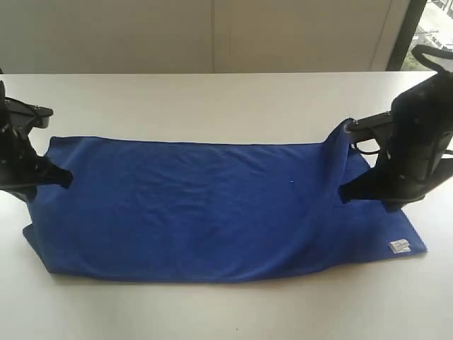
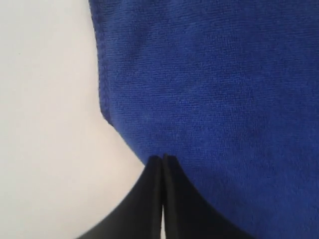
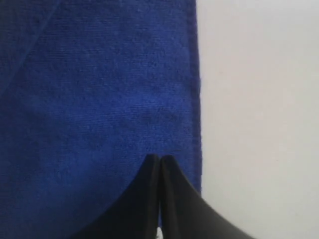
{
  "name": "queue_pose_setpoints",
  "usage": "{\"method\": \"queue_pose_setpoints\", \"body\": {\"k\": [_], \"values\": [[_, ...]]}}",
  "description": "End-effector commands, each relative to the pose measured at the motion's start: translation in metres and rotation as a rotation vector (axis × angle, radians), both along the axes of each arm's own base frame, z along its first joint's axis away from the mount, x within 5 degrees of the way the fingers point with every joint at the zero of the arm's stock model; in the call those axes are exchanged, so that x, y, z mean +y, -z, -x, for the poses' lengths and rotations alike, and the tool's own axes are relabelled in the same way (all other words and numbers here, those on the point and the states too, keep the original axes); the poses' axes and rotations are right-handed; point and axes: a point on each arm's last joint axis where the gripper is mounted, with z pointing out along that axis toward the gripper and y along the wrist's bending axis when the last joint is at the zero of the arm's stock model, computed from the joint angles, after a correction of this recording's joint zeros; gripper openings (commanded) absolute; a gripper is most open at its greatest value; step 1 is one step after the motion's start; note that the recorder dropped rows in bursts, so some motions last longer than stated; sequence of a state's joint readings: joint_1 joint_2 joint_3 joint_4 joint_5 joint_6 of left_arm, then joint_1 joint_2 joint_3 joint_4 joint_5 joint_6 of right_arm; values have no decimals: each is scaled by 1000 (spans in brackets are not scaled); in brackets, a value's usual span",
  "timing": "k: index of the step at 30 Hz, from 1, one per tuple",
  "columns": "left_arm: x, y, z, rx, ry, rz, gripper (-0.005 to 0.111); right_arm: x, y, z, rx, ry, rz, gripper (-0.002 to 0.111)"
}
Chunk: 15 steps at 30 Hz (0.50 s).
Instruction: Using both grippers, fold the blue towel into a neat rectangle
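Left black narrow-fingered gripper point(image 2: 162, 160) and right gripper point(image 3: 159, 159) are empty above opposite ends of the royal-blue microfibre towel point(image 1: 205, 205). A loose fold appears made already.

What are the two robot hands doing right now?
Left gripper: closed, empty, above the blue towel's edge.
Right gripper: closed, empty, above the same towel.

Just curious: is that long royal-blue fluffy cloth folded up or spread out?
Loosely folded over: the royal-blue microfibre towel lies lengthwise on the white table, its right end beneath the right gripper.
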State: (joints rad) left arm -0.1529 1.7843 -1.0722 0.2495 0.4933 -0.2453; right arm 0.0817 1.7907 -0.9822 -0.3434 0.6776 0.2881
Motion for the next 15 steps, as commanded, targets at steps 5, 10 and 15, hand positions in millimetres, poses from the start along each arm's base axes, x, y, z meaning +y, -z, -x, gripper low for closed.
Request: {"method": "queue_pose_setpoints", "body": {"k": [5, 10, 15], "values": [[3, -34, 15, -52, -4, 10, 0, 4, 6, 7, 82, -42, -60, 0], [5, -59, 27, -83, 21, 1, 0, 3, 22, 11, 143, -44, -51, 0], [8, -81, 40, -114, 39, -8, 0, -2, 29, 16, 161, -16, 0, 0]]}}
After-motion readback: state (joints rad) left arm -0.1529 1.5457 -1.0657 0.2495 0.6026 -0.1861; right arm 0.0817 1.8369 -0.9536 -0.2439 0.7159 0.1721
